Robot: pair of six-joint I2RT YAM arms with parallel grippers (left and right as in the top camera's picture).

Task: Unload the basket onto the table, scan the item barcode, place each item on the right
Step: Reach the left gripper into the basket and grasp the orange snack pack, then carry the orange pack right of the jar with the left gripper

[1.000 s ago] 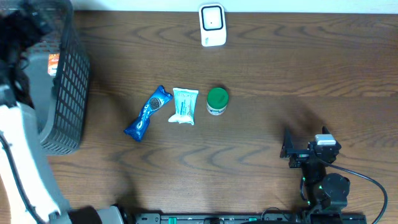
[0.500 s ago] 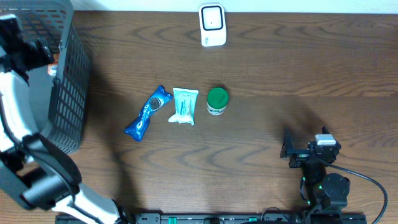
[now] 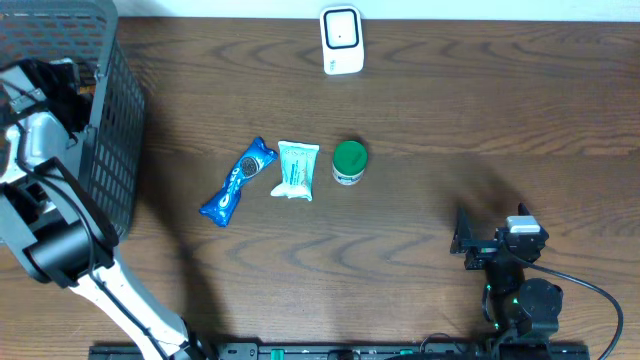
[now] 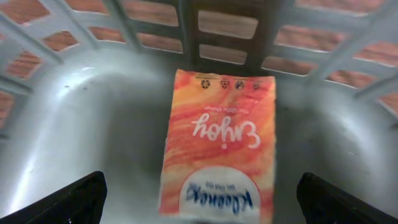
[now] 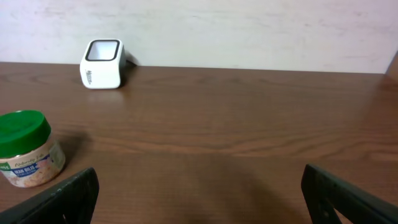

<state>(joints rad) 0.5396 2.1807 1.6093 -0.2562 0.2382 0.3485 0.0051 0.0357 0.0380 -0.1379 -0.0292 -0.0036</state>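
Note:
An orange Kleenex tissue pack lies flat on the grey floor of the dark mesh basket at the table's left end. My left gripper hangs open above the pack's near end, one finger on each side, touching nothing. In the overhead view the left gripper sits inside the basket. The white barcode scanner stands at the far edge, also seen as the scanner in the right wrist view. My right gripper rests open and empty at the front right, over bare wood.
A blue Oreo pack, a white and green pouch and a green-lidded jar lie in a row mid-table. The jar is left of my right gripper's line. The basket walls close round the left gripper.
The left arm has swung from the table's left edge over the basket and brought its gripper down inside it. The right arm and the table items have not moved.

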